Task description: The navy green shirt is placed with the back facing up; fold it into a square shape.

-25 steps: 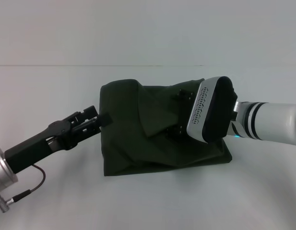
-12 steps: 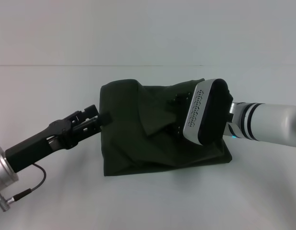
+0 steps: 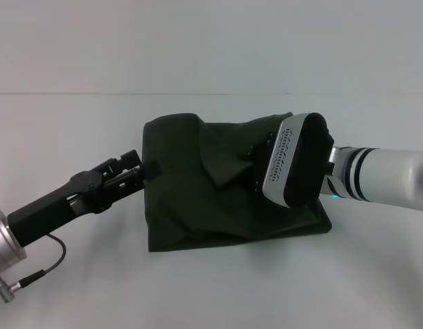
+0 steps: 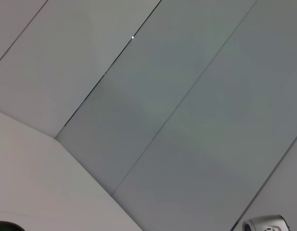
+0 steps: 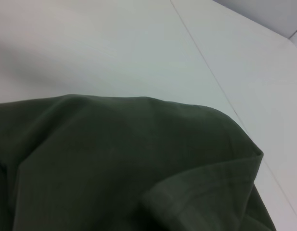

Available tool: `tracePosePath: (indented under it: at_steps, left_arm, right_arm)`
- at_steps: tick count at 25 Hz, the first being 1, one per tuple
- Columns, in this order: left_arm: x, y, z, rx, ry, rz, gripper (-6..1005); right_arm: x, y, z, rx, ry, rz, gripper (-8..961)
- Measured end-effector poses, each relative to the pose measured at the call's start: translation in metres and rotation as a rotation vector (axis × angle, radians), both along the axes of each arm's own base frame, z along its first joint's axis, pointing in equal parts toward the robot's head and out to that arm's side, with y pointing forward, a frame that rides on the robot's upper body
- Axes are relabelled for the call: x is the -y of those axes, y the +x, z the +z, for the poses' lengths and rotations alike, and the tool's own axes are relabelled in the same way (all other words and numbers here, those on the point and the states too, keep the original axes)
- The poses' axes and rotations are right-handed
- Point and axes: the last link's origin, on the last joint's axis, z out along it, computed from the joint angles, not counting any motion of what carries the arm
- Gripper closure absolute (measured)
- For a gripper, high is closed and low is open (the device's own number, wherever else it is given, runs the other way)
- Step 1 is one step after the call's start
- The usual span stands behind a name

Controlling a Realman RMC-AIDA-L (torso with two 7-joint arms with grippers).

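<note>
Right gripper (image 3: 260, 159) has crept slightly inward over the navy green shirt (image 3: 218, 192), finger state unreadable, while the left gripper (image 3: 144, 171) stays put open above the surface, shirt bunched roughly square between both arms.

Right gripper (image 3: 259, 161) shifted slightly toward the robot's left over the navy green shirt (image 3: 197, 199); the raised fold ridge in the shirt's middle flattened and moved rightward toward it.
</note>
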Motion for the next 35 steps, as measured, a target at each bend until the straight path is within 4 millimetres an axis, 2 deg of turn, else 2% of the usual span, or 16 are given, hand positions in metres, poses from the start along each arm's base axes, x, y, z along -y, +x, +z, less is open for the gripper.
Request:
tracePosePath:
  at_steps: [2,5,12,24,35]
  left_arm:
    - [0.0,0.0,0.0,0.0,0.0,0.0,79]
    - [0.0,0.0,0.0,0.001,0.0,0.0,79]
    - [0.0,0.0,-0.001,0.001,-0.001,0.0,79]
    - [0.0,0.001,-0.001,0.002,-0.003,-0.001,79]
    - [0.001,0.002,-0.005,0.01,-0.019,-0.004,80]
  right_arm:
    - [0.0,0.0,0.0,-0.002,0.0,-0.002,695]
    - [0.001,0.001,0.0,-0.016,-0.001,-0.015,908]
    - [-0.002,0.006,0.01,-0.161,0.036,-0.129,943]
    - [-0.018,0.039,0.047,-0.584,0.117,-0.508,943]
    - [-0.026,0.033,0.044,-0.68,0.114,-0.591,942]
